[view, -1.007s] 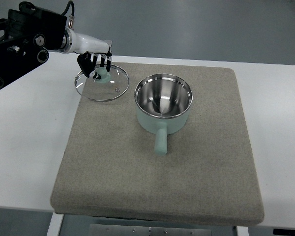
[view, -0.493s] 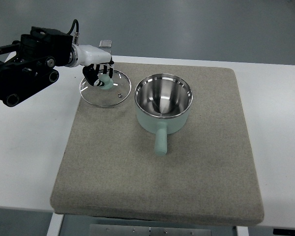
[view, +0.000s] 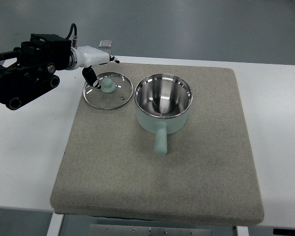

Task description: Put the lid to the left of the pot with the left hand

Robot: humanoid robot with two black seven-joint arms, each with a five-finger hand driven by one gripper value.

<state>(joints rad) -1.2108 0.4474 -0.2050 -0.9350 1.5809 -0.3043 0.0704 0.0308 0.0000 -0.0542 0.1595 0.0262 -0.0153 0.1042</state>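
Top view: a steep look down over the work, listed from the near edge to the far one.
Tabletop [view: 24, 147]: white, carrying everything; no writing shows on it.
Mat [view: 157, 187]: square pad of grey-beige woven fabric, likely there to cushion the cookware and stop it sliding.
Pot [view: 163, 104]: pale mint-green saucepan with a shiny steel inside, upright and uncovered, its stubby green handle pointing toward the near edge.
Lid [view: 108, 90]: round glass lid with a metal rim and a mint-green knob, lying flat, knob up, on the mat just beside the pot on its left, rims close together; that looks like the spot the task asks for.
Left hand [view: 91, 78]: black fingers at the lid's far-left rim, beside the knob; they appear loosened off it, though whether one still touches the glass cannot be told.
Left arm [view: 29, 73]: black links and a white wrist, coming in from the far left.
Right arm: not visible.
Writing: no brand or label is readable anywhere.
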